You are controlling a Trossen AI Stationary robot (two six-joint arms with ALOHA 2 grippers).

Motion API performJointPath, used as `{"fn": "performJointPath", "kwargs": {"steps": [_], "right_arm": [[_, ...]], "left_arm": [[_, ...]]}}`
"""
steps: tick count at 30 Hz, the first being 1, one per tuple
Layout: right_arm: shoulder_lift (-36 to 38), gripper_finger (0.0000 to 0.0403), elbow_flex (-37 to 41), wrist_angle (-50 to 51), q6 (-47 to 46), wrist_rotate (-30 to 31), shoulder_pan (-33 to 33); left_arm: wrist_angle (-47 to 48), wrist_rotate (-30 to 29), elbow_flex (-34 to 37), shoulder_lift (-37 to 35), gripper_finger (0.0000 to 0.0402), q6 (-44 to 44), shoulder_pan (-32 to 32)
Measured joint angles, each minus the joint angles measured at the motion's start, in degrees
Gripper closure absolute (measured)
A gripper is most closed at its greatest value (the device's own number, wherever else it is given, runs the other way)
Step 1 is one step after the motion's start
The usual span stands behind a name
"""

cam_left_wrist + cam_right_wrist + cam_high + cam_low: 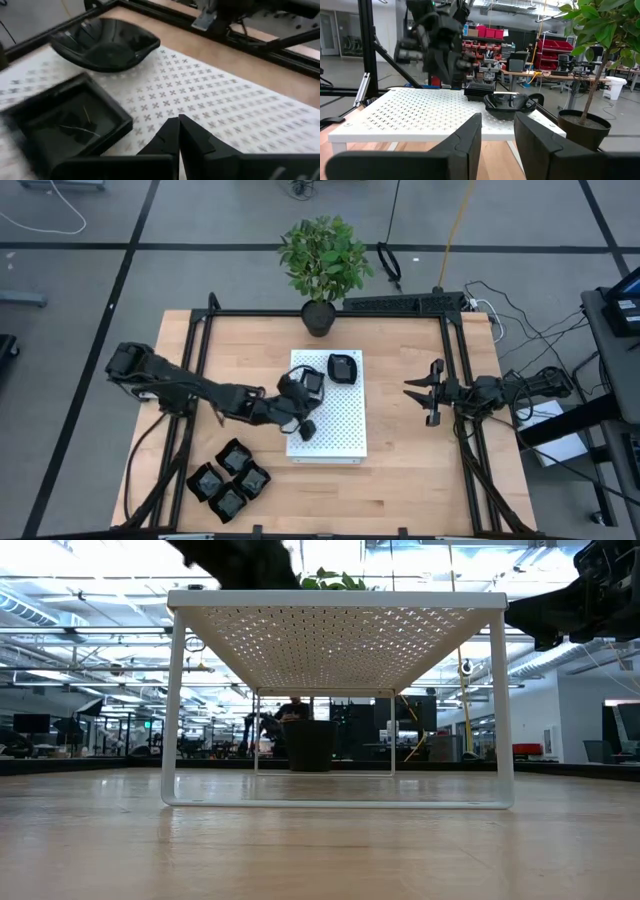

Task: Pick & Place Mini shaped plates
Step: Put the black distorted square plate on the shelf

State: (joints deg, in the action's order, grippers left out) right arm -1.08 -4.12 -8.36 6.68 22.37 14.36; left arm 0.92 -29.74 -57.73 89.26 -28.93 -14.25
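Nearest the table's front edge, four black plates point(229, 479) sit clustered on the bare wood, left of centre and well apart from the white board point(335, 425). Beyond them the board stands on thin legs in the middle of the table; from table height its perforated top shows from below.

The left gripper point(308, 427) hangs over the board's left part, its jaws pressed together and empty; in its wrist view the two dark fingers point(167, 142) meet just above the holes. Just past it a square plate point(312, 382) lies flat on the board, and beside that, toward the back right, a rounded plate point(344, 368) rests near the board's far edge. The two plates are close, not stacked. In the left wrist view the square plate point(65, 122) is nearer and the rounded plate point(105, 44) beyond it.

The right gripper point(420, 390) waits over bare wood right of the board, pointing toward it, jaws partly apart and holding nothing; its wrist view looks across the board to both plates.

At the table's back edge stands a potted plant point(322, 265), just behind the board. Far off in the room, a person point(293, 712) shows between the board's legs.
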Motion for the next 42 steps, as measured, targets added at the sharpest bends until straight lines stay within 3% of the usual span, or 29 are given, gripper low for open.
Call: {"fn": "performJointPath", "kwargs": {"steps": [7,12,14,17,22,27,32,37,42], "right_arm": [[-0.02,0.0300,0.00,0.00,0.02,0.00,-0.01],[-0.01,0.0300,0.00,0.00,0.00,0.00,-0.01],[-0.01,0.0300,0.00,0.00,-0.01,0.00,0.01],[-0.02,0.0300,0.00,0.00,-0.01,0.00,0.01],[0.00,0.0300,0.00,0.00,-0.01,0.00,0.01],[-0.02,0.0300,0.00,0.00,0.00,0.00,-0.01],[-0.02,0.0300,0.00,0.00,0.00,0.00,0.01],[-0.02,0.0300,0.00,0.00,0.01,0.00,0.02],[-0.02,0.0300,0.00,-0.01,0.01,0.00,-0.01]], "left_arm": [[13.90,-6.66,-0.01,-12.24,0.0398,-1.34,-6.16],[35.57,-9.27,-0.03,-17.63,0.0396,-18.75,-11.31],[45.09,-5.95,-0.03,-18.08,0.0398,-29.93,-13.06],[57.54,4.72,-0.01,-17.59,0.0398,-49.42,-15.22],[69.48,16.82,0.02,-14.38,0.0382,-73.81,-17.46],[72.58,22.33,0.08,-10.76,0.0358,-80.29,-19.30],[70.84,28.10,3.20,-8.62,0.0302,-82.73,-19.32],[64.50,29.46,9.73,-8.64,0.0242,-80.97,-19.31],[55.71,29.90,13.53,-9.52,0.0211,-77.73,-19.33]]}}
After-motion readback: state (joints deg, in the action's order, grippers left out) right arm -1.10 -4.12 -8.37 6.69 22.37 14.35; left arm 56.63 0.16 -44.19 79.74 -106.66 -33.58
